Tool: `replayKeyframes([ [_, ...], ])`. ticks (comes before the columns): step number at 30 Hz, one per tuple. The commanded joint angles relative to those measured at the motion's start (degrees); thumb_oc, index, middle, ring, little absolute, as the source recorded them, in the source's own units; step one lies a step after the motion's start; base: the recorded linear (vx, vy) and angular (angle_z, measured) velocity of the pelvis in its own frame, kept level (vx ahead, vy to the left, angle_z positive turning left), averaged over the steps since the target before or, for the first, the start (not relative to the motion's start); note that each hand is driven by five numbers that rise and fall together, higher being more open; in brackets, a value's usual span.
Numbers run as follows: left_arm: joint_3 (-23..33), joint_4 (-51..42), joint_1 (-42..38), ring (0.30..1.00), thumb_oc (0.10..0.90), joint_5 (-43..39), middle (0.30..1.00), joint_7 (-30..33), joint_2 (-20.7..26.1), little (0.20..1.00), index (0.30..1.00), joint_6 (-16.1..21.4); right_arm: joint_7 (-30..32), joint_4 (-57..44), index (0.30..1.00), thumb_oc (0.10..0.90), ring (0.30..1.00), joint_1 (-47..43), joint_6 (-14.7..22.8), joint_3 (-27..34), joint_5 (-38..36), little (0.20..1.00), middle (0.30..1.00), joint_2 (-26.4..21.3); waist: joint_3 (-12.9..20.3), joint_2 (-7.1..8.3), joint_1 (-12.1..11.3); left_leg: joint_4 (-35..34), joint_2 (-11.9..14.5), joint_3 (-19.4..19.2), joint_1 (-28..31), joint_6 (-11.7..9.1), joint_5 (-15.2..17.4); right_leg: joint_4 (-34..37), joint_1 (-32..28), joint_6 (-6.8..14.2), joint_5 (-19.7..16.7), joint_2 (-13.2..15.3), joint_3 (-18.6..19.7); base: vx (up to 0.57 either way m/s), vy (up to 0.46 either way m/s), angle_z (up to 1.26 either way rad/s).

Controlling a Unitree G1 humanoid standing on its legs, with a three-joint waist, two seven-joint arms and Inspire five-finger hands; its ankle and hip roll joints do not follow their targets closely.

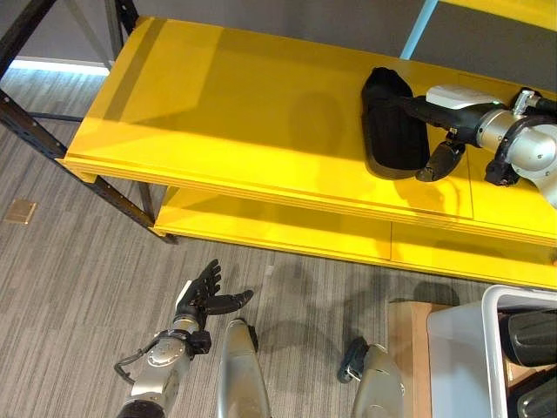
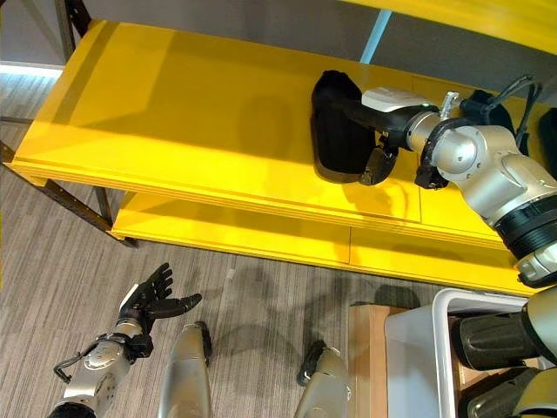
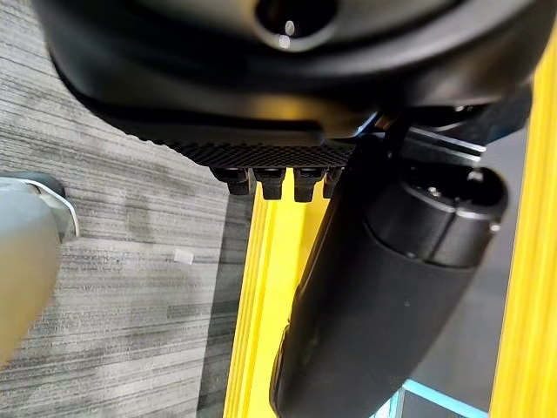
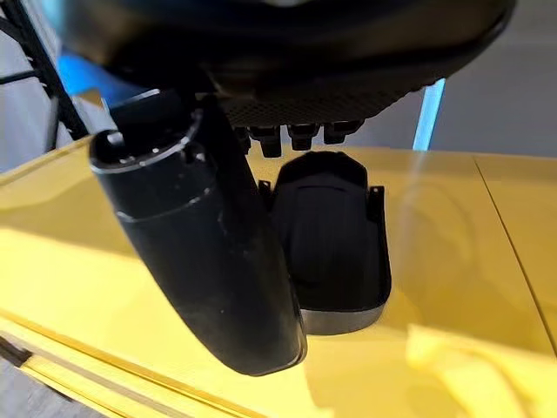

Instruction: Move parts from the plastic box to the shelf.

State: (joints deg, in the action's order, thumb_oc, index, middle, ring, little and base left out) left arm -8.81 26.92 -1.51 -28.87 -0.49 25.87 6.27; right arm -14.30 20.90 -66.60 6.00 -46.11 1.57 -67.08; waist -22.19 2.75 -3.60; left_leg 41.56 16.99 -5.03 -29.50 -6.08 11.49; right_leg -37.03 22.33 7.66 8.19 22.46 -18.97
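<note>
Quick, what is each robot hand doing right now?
Left hand: open, holding nothing, low over the floor.
Right hand: open, fingers straight over the black part lying on the yellow shelf.

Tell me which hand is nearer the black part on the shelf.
Right. The right hand reaches onto the black part on the yellow shelf; the left hand hangs low over the floor.
</note>
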Motion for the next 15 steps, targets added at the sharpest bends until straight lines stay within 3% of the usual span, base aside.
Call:
replayKeyframes([
  [1,0.0,-3.34,-0.94,1.0,0.9,1.16,1.0,-0.01,2.06,1.0,1.0,3.72,4.98,-4.54,1.0,0.9,1.0,1.04,1.21,9.32,0.32,1.0,1.0,-3.44,5.36,1.59,-0.32,-2.36,2.48,-0.61,4.12,-1.56,-0.37,-2.18,-1.62,0.15,0.54,-0.84,2.3,0.02,0.019,-0.09],
  [7,0.89,-3.2,-0.42,1.0,0.9,2.69,1.0,0.69,0.66,1.0,1.0,3.39,6.35,-18.2,1.0,0.9,1.0,23.11,3.22,28.61,0.92,1.0,1.0,-2.46,5.68,1.85,2.09,-2.89,2.91,-1.56,5.52,-1.48,0.0,-0.88,-2.55,0.34,0.16,-1.24,2.93,0.01,0.015,-0.08],
  [15,1.04,-3.43,-0.24,1.0,0.9,3.82,1.0,1.17,-0.01,1.0,1.0,3.18,6.15,-22.71,1.0,0.9,1.0,35.78,3.56,35.97,2.46,1.0,1.0,1.91,5.62,1.92,3.08,-3.31,3.58,-2.35,6.36,-1.73,-0.19,0.1,-2.83,0.35,0.01,-1.93,3.76,0.0,0.006,-0.09],
])
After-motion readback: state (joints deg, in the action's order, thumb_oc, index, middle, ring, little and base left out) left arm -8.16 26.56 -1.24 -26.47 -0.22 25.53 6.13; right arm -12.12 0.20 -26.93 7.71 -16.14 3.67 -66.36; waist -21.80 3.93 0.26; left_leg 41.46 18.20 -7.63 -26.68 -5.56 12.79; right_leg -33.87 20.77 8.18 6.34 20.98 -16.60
